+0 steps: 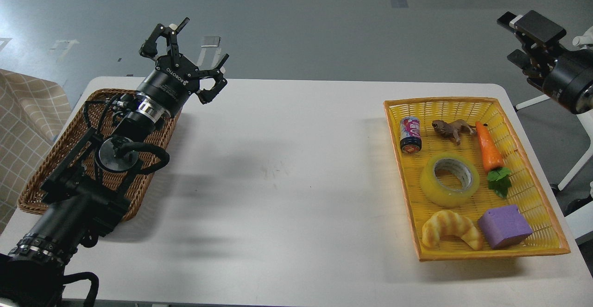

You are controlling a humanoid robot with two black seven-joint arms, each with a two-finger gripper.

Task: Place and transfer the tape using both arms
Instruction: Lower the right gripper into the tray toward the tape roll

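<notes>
The tape (449, 180), a wide yellow translucent roll with a grey-white core, lies flat in the middle of the yellow tray (486, 254) at the table's right. My left gripper (197, 54) is open and empty, held above the table's far left edge, far from the tape. My right gripper (526, 40) is at the upper right, off past the table's right edge and above floor level. Its fingers stand apart and hold nothing. It is well up and to the right of the tape.
In the tray around the tape lie a small can (410, 134), a brown lion toy (451, 128), a carrot (489, 147), a croissant (451, 235) and a purple block (504, 227). A brown wicker basket (28, 196) sits under my left arm.
</notes>
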